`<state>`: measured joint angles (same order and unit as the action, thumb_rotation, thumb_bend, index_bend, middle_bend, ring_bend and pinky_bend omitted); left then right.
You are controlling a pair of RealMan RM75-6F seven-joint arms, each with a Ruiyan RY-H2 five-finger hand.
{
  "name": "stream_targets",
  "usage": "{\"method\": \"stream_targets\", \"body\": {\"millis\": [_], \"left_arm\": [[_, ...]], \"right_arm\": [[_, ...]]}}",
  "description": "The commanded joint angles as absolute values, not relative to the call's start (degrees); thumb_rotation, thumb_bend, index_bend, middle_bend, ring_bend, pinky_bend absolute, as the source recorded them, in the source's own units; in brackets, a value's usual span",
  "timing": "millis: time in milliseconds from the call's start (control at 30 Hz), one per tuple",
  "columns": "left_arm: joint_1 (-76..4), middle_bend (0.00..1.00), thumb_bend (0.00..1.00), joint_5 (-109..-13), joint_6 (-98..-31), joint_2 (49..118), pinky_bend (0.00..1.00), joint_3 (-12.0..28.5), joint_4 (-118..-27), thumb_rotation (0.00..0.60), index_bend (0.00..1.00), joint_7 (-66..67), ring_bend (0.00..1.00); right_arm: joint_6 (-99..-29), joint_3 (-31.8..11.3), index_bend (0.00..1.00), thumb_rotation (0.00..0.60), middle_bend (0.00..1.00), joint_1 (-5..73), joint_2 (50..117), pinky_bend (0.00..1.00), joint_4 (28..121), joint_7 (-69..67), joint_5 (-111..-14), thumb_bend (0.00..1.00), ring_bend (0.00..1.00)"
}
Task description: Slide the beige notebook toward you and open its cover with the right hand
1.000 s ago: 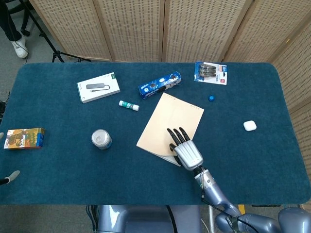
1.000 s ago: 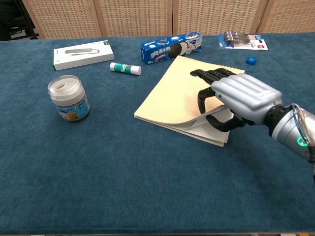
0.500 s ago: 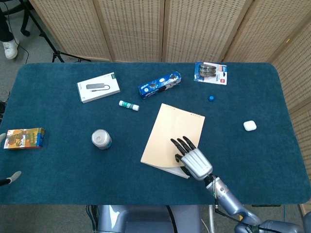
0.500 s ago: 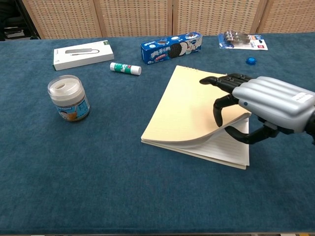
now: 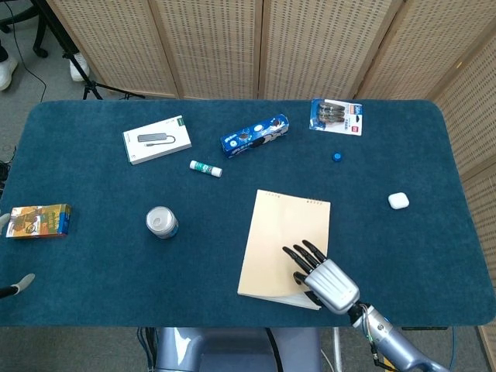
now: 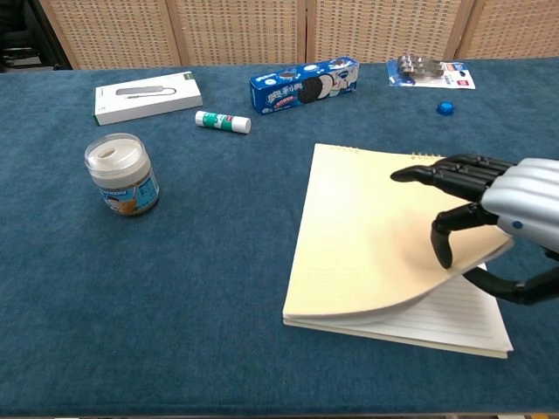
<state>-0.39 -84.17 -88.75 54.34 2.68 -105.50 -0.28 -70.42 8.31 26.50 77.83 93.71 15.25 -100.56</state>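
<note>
The beige notebook point(image 5: 283, 240) lies near the table's front edge, right of centre, with its spiral edge pointing away from me. My right hand point(image 5: 327, 280) sits at its near right corner. In the chest view the right hand point(image 6: 502, 214) has its fingers on top of the cover and its thumb underneath. The cover point(image 6: 376, 231) is bent upward at that corner, and lined pages point(image 6: 454, 319) show beneath it. Only the head view shows the tips of my left hand.
A jar point(image 6: 122, 175) stands at the left. Along the back lie a white box point(image 5: 156, 139), a glue stick point(image 5: 205, 168), a blue cookie box point(image 5: 254, 136) and a battery pack point(image 5: 335, 116). A blue cap point(image 5: 337, 156), a white case point(image 5: 398, 201) and a snack box point(image 5: 39, 220) lie further out.
The notebook has slid toward the front edge and turned straighter under my right hand. Its near right cover corner has lifted higher, baring more lined page.
</note>
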Motion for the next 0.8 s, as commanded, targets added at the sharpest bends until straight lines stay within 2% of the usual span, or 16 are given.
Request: {"method": "stream_targets", "body": {"millis": [33,500,800], "left_arm": [[-0.38,0.00,0.00,-84.20,-88.77,54.34,0.00,2.66,-105.50,0.600,0.00,-0.29,0.00],[-0.39,0.00,0.00,-84.38,-88.61,54.67,0.00,2.43,-105.74,0.600,0.00,0.51,0.00],[-0.33,0.00,0.00,-84.40,-88.64,54.92,0.00,2.31,-105.90,0.600,0.00,1.14,0.00]], "right_arm": [[-71.18,9.45,0.80,0.600,0.00,25.73,76.77,0.00,94.07,14.32,-101.83,0.62,0.00],[-74.59,17.22,0.80,0.600,0.00,22.18,70.28,0.00,93.98,10.04,-110.82,0.62,0.00],[-75.87,19.88,0.80,0.600,0.00,21.54,67.69,0.00,95.16,9.66,-116.68,0.62,0.00]]}}
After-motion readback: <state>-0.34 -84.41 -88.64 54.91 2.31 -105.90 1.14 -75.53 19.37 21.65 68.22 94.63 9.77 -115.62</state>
